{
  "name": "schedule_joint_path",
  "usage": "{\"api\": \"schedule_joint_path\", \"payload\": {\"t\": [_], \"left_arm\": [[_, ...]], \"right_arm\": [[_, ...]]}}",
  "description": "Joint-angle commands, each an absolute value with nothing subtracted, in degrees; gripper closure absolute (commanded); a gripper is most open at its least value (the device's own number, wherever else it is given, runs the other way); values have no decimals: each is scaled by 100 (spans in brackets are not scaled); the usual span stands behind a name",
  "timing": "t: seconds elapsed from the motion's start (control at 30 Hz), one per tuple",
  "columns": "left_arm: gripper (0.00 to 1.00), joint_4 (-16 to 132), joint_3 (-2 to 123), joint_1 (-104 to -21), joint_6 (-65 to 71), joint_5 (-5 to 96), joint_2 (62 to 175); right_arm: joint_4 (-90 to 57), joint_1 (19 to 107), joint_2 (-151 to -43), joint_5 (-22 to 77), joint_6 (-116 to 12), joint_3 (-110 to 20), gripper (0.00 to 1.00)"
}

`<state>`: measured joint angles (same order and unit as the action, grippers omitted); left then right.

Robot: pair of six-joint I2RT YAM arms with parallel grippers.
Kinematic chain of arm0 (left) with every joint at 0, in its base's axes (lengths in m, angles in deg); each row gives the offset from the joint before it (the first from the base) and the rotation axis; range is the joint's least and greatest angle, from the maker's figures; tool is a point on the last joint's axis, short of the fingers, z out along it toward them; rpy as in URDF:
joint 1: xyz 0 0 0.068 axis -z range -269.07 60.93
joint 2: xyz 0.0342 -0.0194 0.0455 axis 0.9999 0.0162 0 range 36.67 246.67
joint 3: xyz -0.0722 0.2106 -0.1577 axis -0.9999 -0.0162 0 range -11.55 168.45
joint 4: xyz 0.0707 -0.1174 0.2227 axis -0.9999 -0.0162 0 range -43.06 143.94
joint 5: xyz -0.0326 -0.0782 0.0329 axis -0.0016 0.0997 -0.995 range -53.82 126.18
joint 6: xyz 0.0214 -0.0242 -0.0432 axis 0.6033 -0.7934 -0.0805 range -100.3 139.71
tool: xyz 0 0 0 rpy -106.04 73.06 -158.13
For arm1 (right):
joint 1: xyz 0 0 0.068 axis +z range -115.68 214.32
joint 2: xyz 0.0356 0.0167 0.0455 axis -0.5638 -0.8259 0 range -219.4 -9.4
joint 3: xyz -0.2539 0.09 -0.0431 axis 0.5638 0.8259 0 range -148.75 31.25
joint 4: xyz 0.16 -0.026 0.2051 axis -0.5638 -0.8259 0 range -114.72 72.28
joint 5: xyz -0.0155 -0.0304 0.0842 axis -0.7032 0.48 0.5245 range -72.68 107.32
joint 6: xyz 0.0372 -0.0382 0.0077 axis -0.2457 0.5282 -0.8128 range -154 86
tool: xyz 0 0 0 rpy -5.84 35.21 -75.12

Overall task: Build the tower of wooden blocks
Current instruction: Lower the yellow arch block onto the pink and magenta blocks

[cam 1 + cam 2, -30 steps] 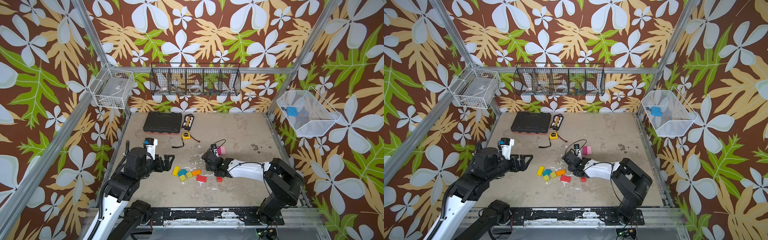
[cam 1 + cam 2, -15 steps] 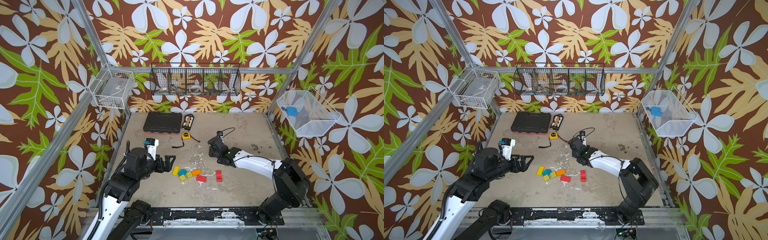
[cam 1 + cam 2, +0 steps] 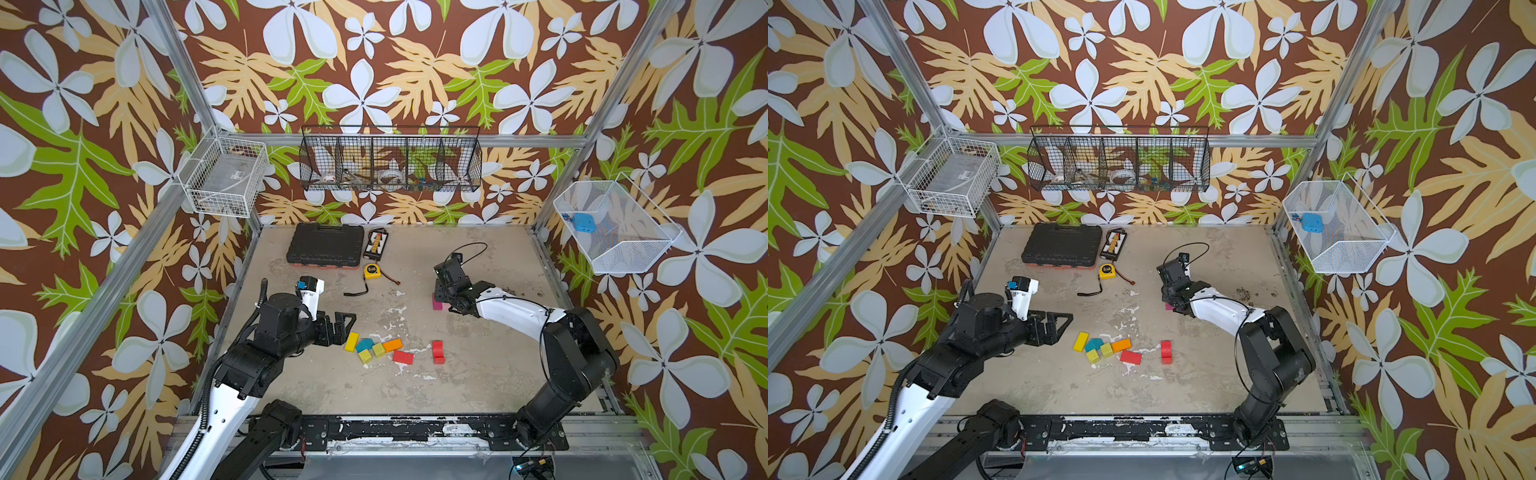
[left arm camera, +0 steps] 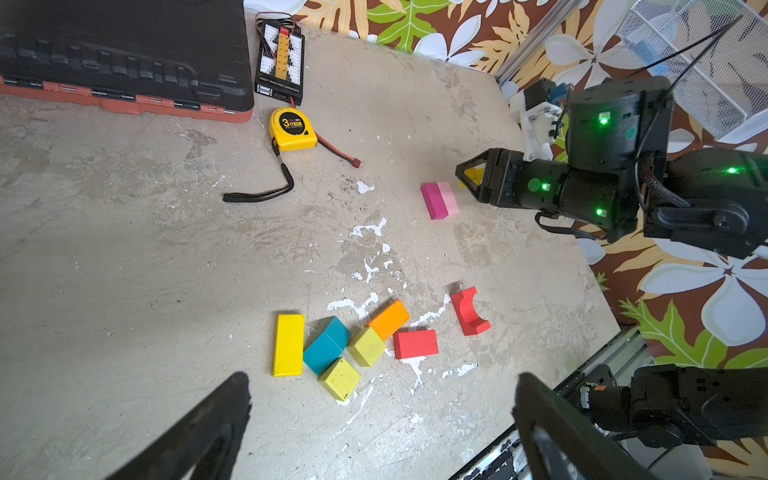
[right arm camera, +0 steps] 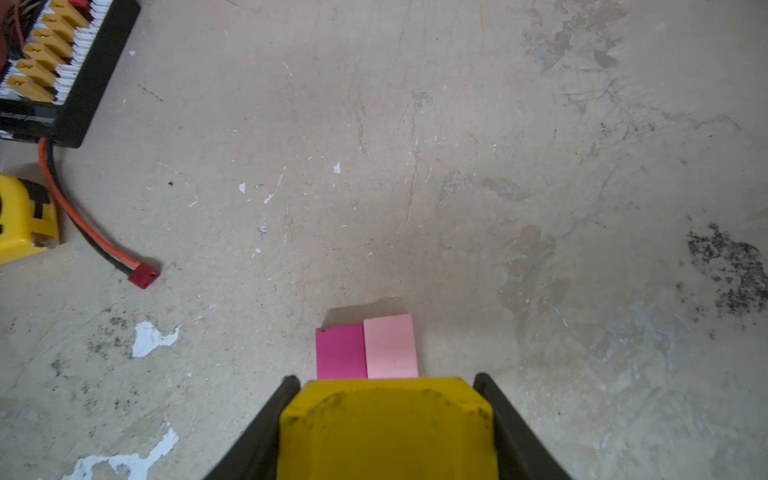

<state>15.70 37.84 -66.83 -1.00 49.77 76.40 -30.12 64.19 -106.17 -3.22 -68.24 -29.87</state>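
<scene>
My right gripper (image 5: 386,419) is shut on a yellow wood block (image 5: 386,428), which hangs just above and beside a magenta block (image 5: 340,351) and a pink block (image 5: 390,347). Those two lie side by side on the table with nothing on them, and both top views show the gripper (image 3: 442,293) over the pair (image 3: 1169,306). Loose wood blocks lie nearer the front: a yellow brick (image 4: 289,345), a teal block (image 4: 326,345), two lime cubes (image 4: 368,346), an orange block (image 4: 389,319), a red brick (image 4: 415,344) and a red arch (image 4: 469,311). My left gripper (image 3: 347,328) stands open and empty, left of them.
At the back left of the table lie a black tool case (image 3: 324,249), a connector board (image 3: 376,244) and a yellow tape measure (image 3: 373,271) with its strap. Wire baskets (image 3: 390,166) hang on the walls.
The right arm has lifted from low beside the loose blocks and swung back over the magenta and pink pair, still holding the yellow block. The left arm has not moved.
</scene>
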Motion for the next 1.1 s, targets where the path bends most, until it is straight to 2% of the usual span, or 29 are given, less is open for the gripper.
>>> {"api": "schedule_joint_path", "payload": {"t": [0.0,1.07], "left_arm": [[0,1694,3777,-6675,-45,4964,7644],[0,1690,3785,-6672,-60,4937,7570]], "right_arm": [[-3054,6396,-10714,-238,-6692,-3074,52],[-3108,6280,-11798,53,-6555,-3659,50]]}}
